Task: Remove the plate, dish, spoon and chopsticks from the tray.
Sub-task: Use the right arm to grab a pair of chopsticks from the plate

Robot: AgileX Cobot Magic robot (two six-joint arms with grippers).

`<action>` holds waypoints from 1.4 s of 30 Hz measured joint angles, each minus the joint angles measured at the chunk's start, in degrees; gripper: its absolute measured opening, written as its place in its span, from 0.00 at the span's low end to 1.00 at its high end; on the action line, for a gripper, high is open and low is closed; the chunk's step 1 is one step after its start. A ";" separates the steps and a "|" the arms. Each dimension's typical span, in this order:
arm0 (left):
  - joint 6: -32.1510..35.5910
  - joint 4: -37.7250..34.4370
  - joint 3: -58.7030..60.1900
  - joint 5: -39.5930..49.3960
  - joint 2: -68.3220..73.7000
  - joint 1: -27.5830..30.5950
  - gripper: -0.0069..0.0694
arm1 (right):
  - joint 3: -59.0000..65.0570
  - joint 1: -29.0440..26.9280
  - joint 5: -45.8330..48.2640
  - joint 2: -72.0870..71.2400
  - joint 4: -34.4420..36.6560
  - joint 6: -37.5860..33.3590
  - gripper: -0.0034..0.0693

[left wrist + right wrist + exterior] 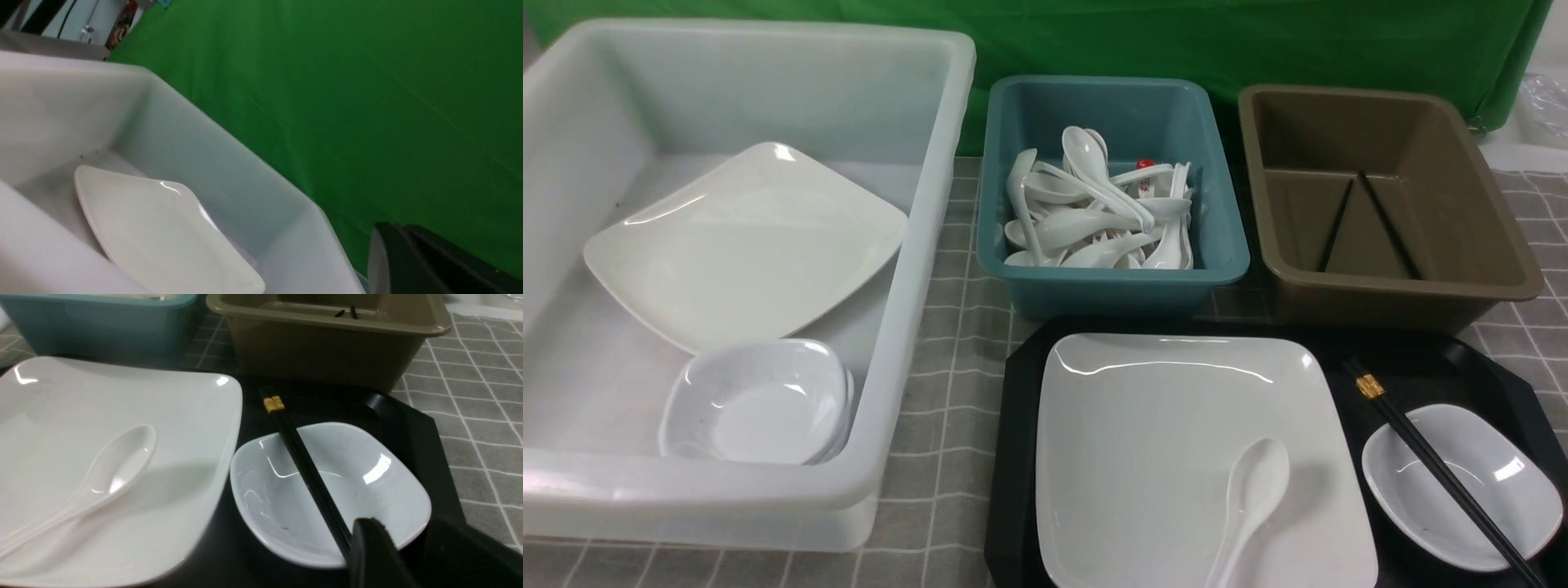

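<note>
Right gripper (404, 524): jaws apart, nothing clamped, hanging over the near rim of the dish (359, 486); only the right wrist view showed it. The thin end of the chopsticks (306, 469) ran out of sight behind one finger (372, 555), contact unclear. Left gripper (408, 261): just a dark sliver in the left wrist view, jaws clenched, beside the corner of the white bin (229, 171).

The front view showed neither gripper but gave the layout. The tray (1013, 457) sat near right on the checked cloth (947, 392). The plate (1176, 425) lay on the tray's left part, with the spoon (1254, 498) in it, bowl up. The dish sat on the tray right of the plate, chopsticks slanting across it, gold-band end over the tray floor. Behind the tray stood a teal tub (1111, 286) with a spoon pile (1094, 204) and a brown tub (1486, 212) with two black sticks (1388, 224). The bin at left held a big white plate (743, 245) and stacked small dishes (760, 400). The left wrist view caught that bin, its plate and a green backdrop (367, 102)
</note>
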 joint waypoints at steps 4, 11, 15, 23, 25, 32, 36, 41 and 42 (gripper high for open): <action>7.18 3.04 -9.96 9.07 5.82 -0.41 0.11 | 0.00 0.00 0.06 0.00 0.00 0.00 0.37; 24.55 2.77 -32.74 33.67 29.79 -12.50 0.11 | 0.00 0.00 -0.94 0.00 -1.11 -5.02 0.37; 28.03 2.99 -42.75 43.82 42.15 -21.54 0.11 | 0.00 0.00 -4.60 0.00 1.38 -1.22 0.37; 29.73 4.13 -46.42 42.73 51.66 -27.95 0.11 | 0.00 0.00 -18.22 0.00 8.99 24.32 0.37; 29.88 4.14 -46.44 41.65 51.93 -28.01 0.11 | -0.05 0.12 -19.27 0.00 9.19 27.58 0.35; 30.24 4.77 -46.44 40.11 52.05 -28.01 0.11 | -20.45 6.55 8.23 17.10 8.93 11.50 0.28; 32.34 4.77 -46.44 39.97 51.76 -28.01 0.11 | -34.88 10.02 23.41 37.81 5.37 2.41 0.30; 34.71 3.16 -46.44 40.99 49.20 -28.02 0.11 | -45.02 10.34 35.43 55.99 0.29 -1.61 0.42; 35.61 2.56 -46.44 41.28 48.18 -28.02 0.11 | -46.20 10.34 36.59 60.00 -0.97 -2.21 0.46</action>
